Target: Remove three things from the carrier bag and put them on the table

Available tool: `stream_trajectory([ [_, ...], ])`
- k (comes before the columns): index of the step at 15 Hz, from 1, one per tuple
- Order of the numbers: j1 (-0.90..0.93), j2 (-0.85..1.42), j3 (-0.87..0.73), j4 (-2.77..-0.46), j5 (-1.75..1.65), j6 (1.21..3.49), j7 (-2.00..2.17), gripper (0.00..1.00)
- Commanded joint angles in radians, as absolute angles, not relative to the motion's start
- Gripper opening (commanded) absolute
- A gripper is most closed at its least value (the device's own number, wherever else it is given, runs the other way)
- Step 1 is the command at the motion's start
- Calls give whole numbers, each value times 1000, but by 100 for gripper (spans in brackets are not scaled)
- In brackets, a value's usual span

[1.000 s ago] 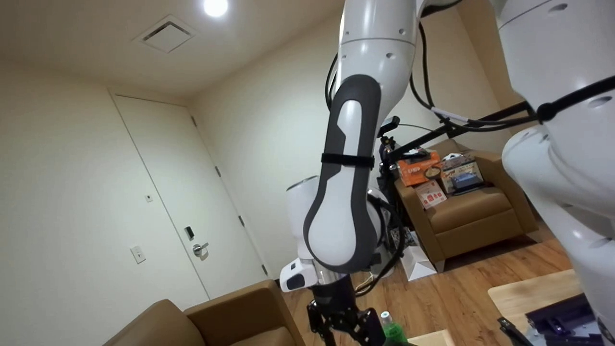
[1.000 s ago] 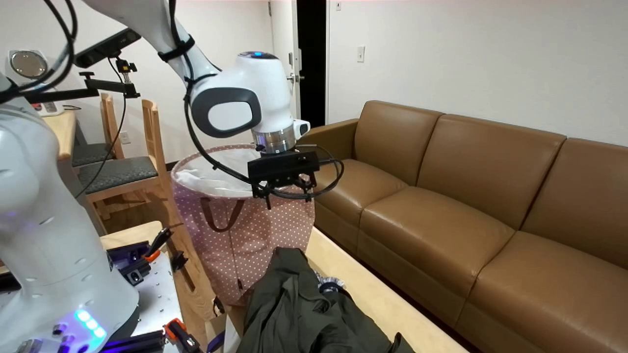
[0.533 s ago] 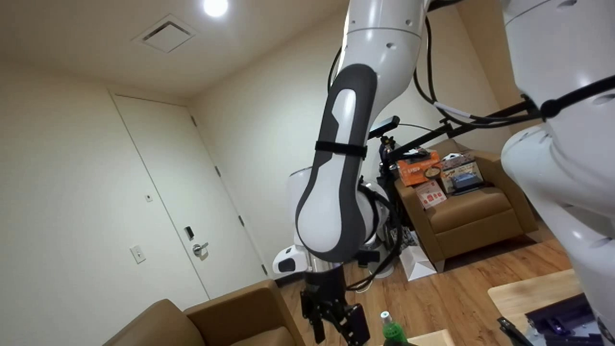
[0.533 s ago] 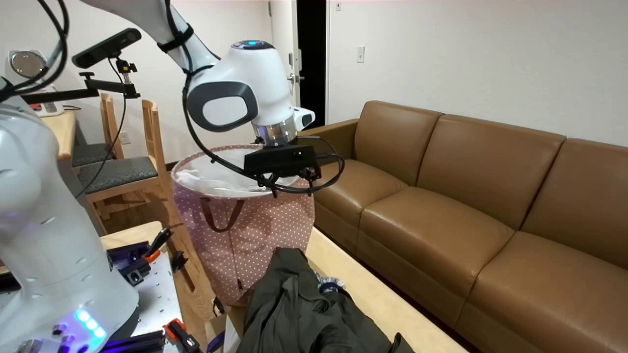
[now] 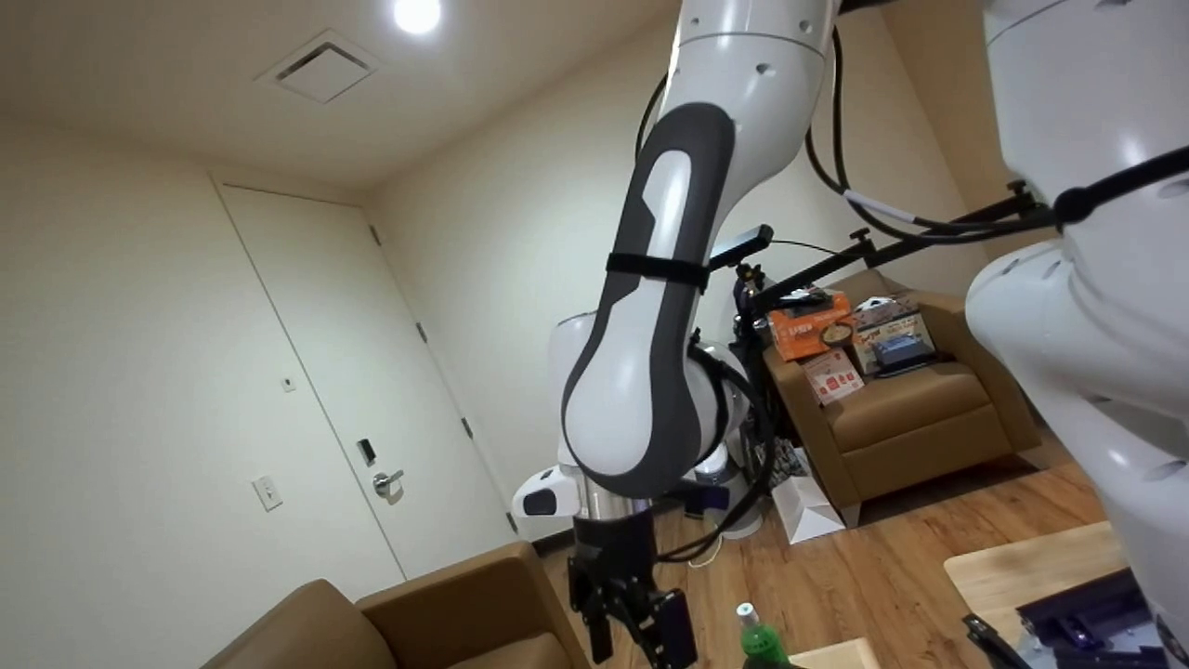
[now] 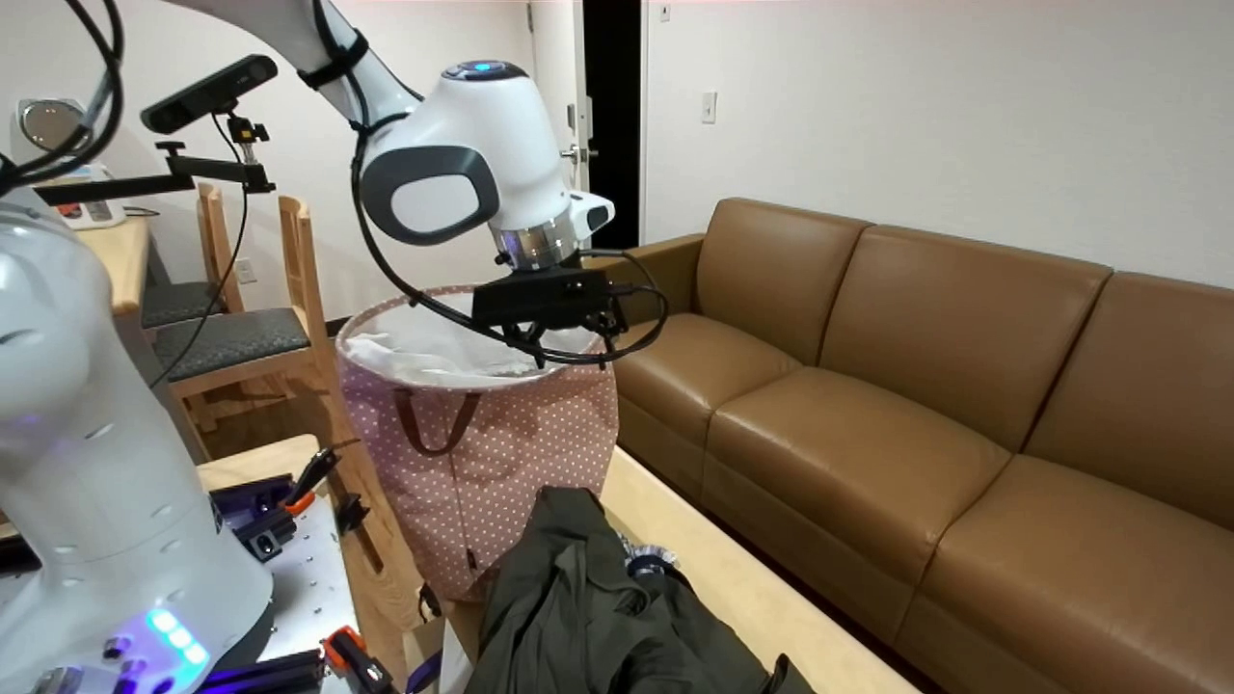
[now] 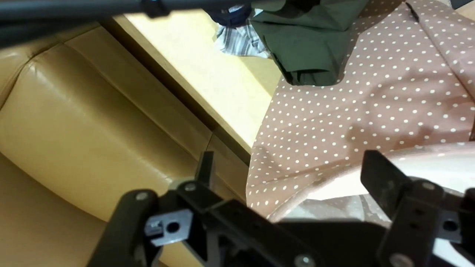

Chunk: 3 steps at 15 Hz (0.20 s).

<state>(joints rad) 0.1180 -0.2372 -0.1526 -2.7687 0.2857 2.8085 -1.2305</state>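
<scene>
Orange packaging (image 5: 801, 342) on the armchair (image 5: 915, 409) bears blurred lettering, and the tool (image 7: 291, 168) hangs, jaws apart, near the dotted bag (image 6: 521, 443).

A brown sofa (image 6: 897, 414) stands by a pale wall (image 6: 925, 125), and a round ceiling light (image 5: 417, 15) glows.

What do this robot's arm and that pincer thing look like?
The arm is white and rounded, with dark grey trim. Black cables run along it, and black straps circle it. Near the two-fingered black pincer is a silver ring. Blue lights glow at the base.
</scene>
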Motion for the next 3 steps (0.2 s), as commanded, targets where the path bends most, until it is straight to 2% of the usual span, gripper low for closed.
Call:
stream_trajectory([
  [1,128,-239,-164,-2769,274,2807,-1220,100],
  [3,128,-239,-164,-2769,274,2807,-1220,100],
])
